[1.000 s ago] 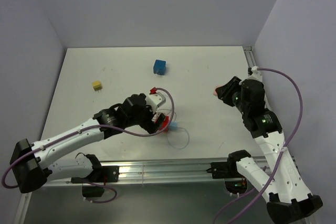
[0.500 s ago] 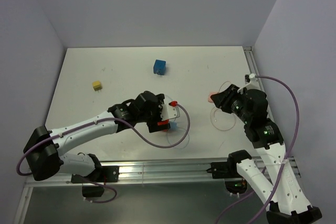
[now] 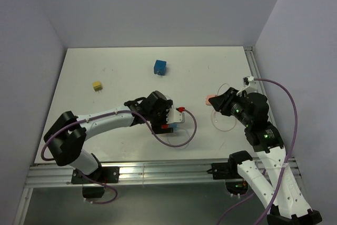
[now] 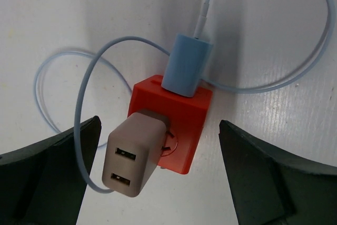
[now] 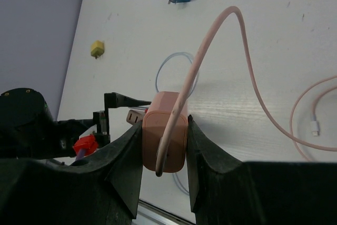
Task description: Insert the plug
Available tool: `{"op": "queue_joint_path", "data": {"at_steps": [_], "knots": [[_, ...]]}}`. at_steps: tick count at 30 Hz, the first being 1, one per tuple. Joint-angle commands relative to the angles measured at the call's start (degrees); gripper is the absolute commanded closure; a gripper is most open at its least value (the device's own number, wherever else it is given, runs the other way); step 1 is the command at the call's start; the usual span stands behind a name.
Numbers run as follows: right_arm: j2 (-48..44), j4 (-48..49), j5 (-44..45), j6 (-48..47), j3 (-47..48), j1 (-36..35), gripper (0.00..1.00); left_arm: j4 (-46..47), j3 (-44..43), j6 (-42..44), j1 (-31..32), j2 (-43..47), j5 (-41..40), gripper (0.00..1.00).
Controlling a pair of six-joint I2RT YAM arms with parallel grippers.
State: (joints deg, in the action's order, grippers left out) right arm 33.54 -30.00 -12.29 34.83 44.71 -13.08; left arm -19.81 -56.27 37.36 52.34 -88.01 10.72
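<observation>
In the left wrist view a red socket cube lies on the white table, with a blue plug and a beige USB charger seated in two of its faces. My left gripper hangs open over the cube, one finger on each side and clear of it. From above, the cube shows only as a sliver under that gripper. My right gripper is shut on a pink plug, held above the table right of the cube. Its pink cable trails back.
A blue socket cube sits at the back centre and a small yellow plug at the left. The light blue cable loops around the red cube. A coil of pink cable lies under my right arm.
My left arm has come down lower over the red cube. My right gripper has carried the pink plug slightly leftward.
</observation>
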Motion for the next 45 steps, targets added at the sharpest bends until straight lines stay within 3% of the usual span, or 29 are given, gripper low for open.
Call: {"op": "queue_joint_path", "data": {"at_steps": [1,6,9,12,13,18,22,28,33,35,42,45], "knots": [[-0.67,3.02,-0.63,-0.81,-0.24,0.07,1.0,1.0,-2.09,1.84,-0.65,-1.46,3.6,0.02],[-0.67,3.1,-0.54,-0.46,-0.24,0.07,1.0,-1.1,-3.49,0.7,-2.59,-4.01,6.94,0.08],[-0.32,3.19,-0.62,-0.38,-0.15,0.07,1.0,-3.39,-4.99,-1.32,-3.38,-5.77,9.92,0.21],[-0.23,3.37,-0.98,-0.2,-0.59,0.07,1.0,-3.83,-5.08,-4.65,-3.56,-6.65,11.34,0.39],[-0.14,3.37,-1.06,-0.03,-0.67,0.07,1.0,-3.74,-5.16,-5.45,-3.56,-6.83,11.43,0.52],[0.91,3.37,-1.94,-0.11,-1.38,0.07,1.0,-4.17,-7.01,-12.83,-3.56,-8.05,11.34,0.72],[1.0,3.63,-2.29,-0.03,-2.26,0.07,1.0,-4.53,-8.86,-27.14,-3.56,-12.43,8.19,1.0],[2.14,4.33,-3.79,0.06,-3.22,-0.01,1.0,-1.21,-4.56,-52.77,-2.77,-15.62,-4.72,1.0],[3.28,5.65,-4.76,0.33,-4.72,-0.01,1.0,2.68,1.34,-69.25,1.96,-13.68,-23.97,1.0],[3.64,6.18,-5.28,0.59,-5.5,-0.1,1.0,1.02,1.17,-76.0,4.95,-13.51,-32.9,1.0],[4.25,5.74,-5.55,0.5,-6.83,-0.63,1.0,-13.01,-2.61,-90.06,10.24,-16.75,-50.59,0.97],[4.08,5.65,-5.28,0.24,-7.0,-0.54,1.0,-16.22,-3.32,-93.6,11.03,-18.6,-52.9,0.88]]}}
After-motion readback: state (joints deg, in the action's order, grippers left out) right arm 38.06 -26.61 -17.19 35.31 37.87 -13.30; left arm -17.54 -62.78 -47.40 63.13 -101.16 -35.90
